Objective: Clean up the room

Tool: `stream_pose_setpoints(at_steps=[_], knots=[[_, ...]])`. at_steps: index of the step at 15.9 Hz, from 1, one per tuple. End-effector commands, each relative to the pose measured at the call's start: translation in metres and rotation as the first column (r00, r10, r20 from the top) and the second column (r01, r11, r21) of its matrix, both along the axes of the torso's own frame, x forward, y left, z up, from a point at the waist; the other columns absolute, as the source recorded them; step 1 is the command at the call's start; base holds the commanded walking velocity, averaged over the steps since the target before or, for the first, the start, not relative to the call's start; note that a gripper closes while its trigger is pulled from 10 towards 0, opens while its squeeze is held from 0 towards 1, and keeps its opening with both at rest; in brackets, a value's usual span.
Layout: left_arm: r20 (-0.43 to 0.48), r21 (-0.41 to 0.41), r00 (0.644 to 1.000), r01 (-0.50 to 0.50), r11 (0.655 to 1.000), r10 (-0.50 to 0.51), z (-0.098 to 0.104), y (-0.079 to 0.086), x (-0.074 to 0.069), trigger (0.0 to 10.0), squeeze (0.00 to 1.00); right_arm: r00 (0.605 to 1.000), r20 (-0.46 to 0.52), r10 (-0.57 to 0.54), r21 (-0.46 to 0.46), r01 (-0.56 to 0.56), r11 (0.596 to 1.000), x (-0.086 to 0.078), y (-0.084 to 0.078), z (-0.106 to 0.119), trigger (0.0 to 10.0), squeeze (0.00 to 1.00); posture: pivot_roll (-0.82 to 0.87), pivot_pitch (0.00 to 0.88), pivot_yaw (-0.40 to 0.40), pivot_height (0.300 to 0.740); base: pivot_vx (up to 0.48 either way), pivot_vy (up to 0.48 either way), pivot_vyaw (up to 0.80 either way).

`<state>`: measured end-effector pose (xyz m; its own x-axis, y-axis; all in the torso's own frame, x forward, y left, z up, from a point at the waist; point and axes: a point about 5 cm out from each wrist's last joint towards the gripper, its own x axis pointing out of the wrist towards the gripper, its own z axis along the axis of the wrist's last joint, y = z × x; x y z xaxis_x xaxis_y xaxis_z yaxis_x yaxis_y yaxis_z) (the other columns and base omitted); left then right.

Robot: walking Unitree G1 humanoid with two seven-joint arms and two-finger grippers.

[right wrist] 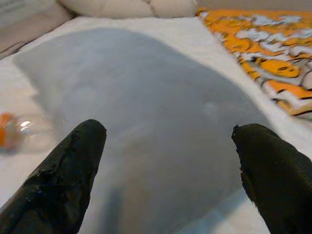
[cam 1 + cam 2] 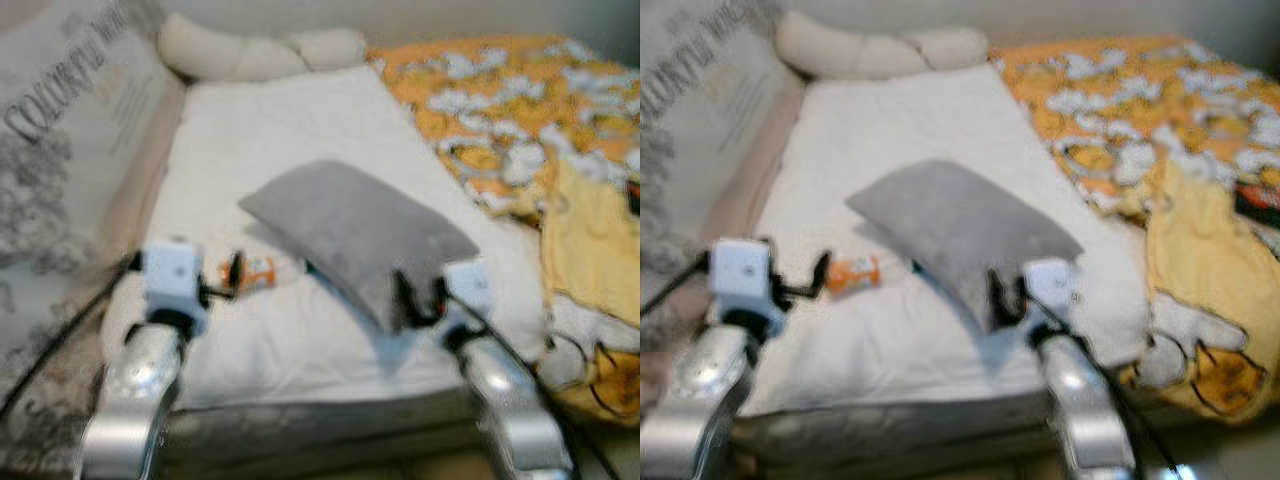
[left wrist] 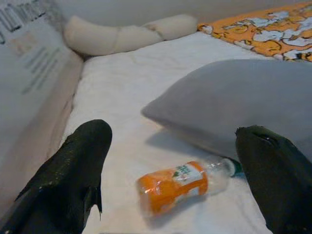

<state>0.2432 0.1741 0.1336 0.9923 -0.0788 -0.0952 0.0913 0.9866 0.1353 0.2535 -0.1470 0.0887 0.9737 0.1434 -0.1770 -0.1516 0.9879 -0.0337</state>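
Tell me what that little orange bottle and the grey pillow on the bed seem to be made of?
The bottle looks like thin clear plastic: its neck end is see-through and glossy, and an orange printed label wraps the middle. The grey pillow seems to be soft, matte fabric, perhaps fleece or velour, with a smooth, slightly fuzzy surface and no sheen. The blur leaves its weave uncertain.

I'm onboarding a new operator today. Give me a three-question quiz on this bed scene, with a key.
1. True or false: the left claw is shut on the orange-labelled clear plastic bottle.
2. What soft thing lies in front of the right claw? A) the grey rectangular pillow B) the orange patterned blanket C) the cream bolster
3. Fill in: the bottle lies on its ____ on the white mattress cover.

Key: 1 false, it is open; 2 A; 3 side.
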Motion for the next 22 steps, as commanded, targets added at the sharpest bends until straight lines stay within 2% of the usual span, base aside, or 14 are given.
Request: stream_pose_setpoints(at_steps=[1, 9, 17, 20, 22], knots=[[0.001, 0.021, 1.0, -0.02, 1.0, 0.02, 0.002, 0.007, -0.002, 10.0, 1.0, 0.999, 0.031, 0.032, 0.029, -0.033, 0.999, 0.001, 0.009, 0.008, 10.0, 0.0, 0.05, 0.0, 0.044, 0.74, 0.289, 0.0, 0.0], [-0.008, 0.025, 1.0, 0.004, 1.0, -0.004, 0.001, 0.006, -0.002, 10.0, 1.0, 0.999, 0.032, 0.03, 0.029, -0.031, 0.999, -0.005, 0.006, 0.007, 10.0, 0.0, 0.04, 0.0, 0.063, 0.74, 0.271, 0.0, 0.0], [-0.015, 0.029, 1.0, 0.009, 1.0, -0.008, 0.001, 0.007, -0.004, 10.0, 1.0, 0.998, 0.032, 0.046, 0.034, -0.047, 0.998, -0.008, 0.008, 0.008, 10.0, 0.0, 0.04, 0.0, 0.065, 0.74, 0.224, 0.0, 0.0], [-0.064, 0.077, 0.994, 0.091, 0.993, -0.086, -0.005, 0.003, -0.002, 10.0, 1.0, 0.998, 0.035, 0.046, 0.029, -0.047, 0.998, -0.008, 0.003, 0.008, 10.0, 0.0, 0.04, 0.0, 0.076, 0.74, 0.0, 0.0, 0.0], [-0.115, 0.094, 0.968, 0.233, 0.968, -0.222, -0.009, -0.001, 0.005, 10.0, 1.0, 0.995, 0.053, 0.084, 0.019, -0.085, 0.996, -0.005, -0.004, 0.013, 10.0, 0.0, 0.03, 0.0, 0.082, 0.74, 0.0, 0.0, 0.0]])
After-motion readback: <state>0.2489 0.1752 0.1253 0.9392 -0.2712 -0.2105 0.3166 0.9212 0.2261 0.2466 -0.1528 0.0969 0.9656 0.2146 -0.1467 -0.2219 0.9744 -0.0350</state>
